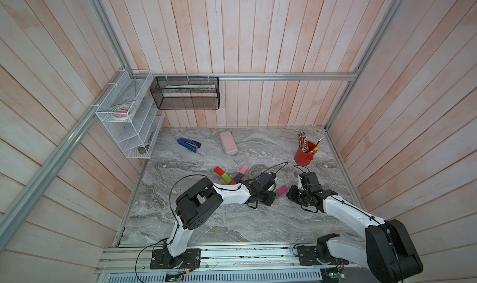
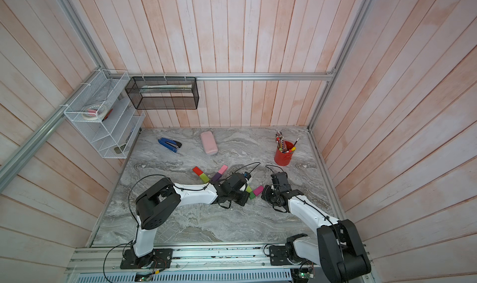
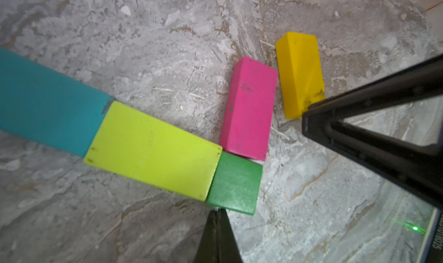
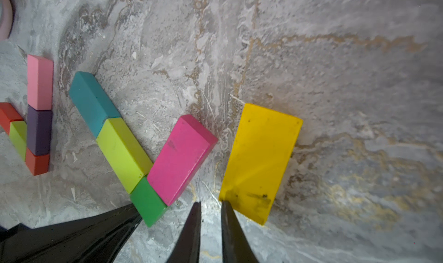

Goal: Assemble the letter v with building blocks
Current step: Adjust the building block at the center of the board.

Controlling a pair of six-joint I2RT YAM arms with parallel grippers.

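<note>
**Grippers low at the half-built V**

The left arm [image 1: 232, 195] bends at a raised elbow, reaching toward 3 o'clock; the right arm [image 1: 343, 212] stretches toward 10 o'clock. The left gripper [image 3: 218, 212], pinched shut and empty, tips against the green cube [image 3: 233, 184] ending the lime-teal row [image 3: 153, 149]. The right gripper [image 4: 211, 203], barely ajar, holds nothing, one finger [image 4: 230, 225] touching the yellow brick [image 4: 260, 161]. Farther, at 10 o'clock, more bricks [image 1: 238, 176] form a V.

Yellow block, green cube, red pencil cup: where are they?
yellow block [image 4: 260, 163]: right wrist view, top face centre
green cube [image 3: 235, 184]: left wrist view, top face centre
red pencil cup [image 1: 304, 156]: in a top view, outer wall
</note>
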